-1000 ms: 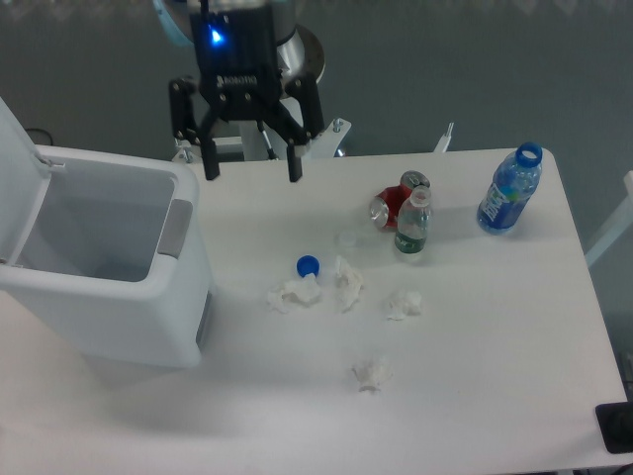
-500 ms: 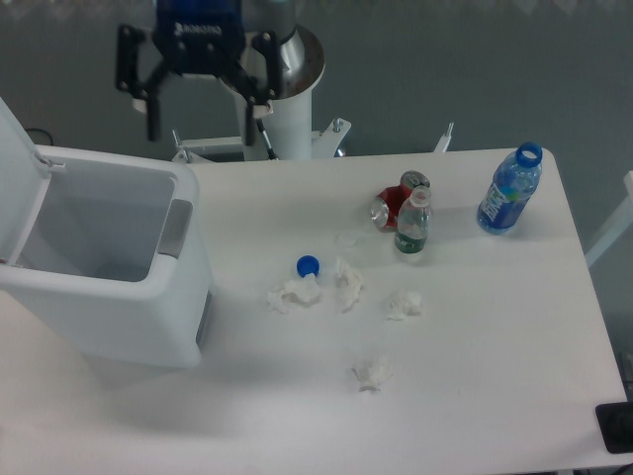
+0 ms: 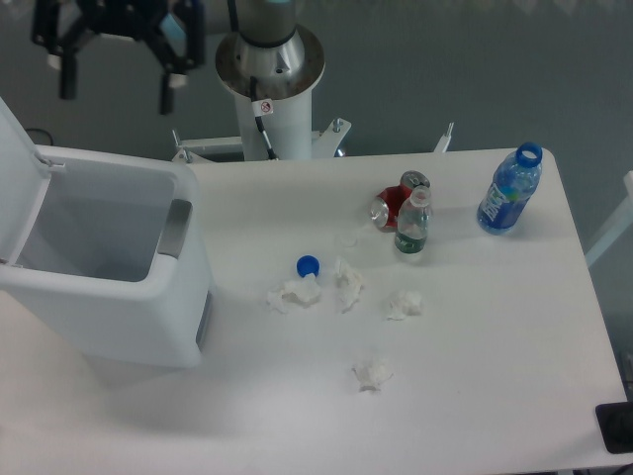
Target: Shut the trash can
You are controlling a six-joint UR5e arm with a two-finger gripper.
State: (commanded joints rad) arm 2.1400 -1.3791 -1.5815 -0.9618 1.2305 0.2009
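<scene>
the bin (image 3: 109,267) sits at the left end of the worktop (image 3: 475,396), its mouth open and its lid (image 3: 18,168) standing up along the far-left side, only partly in frame. the gripper (image 3: 116,81) hangs high at the top left, above and behind the bin, with its two fingers (image 3: 168,84) spread apart and holding nothing. by my reading the step in hand is the approach: the arm is being placed near the raised lid, and no contact has been made. the next move likely calls for getting the fingers behind or above the lid's upper edge and pushing it over toward the grey latch (image 3: 174,230) on the right side, following the hinge arc rather than pressing straight down, so the light bin does not slide or tip. the bottles, can, cap and tissue scraps at mid-worktop lie well apart from this path.
</scene>
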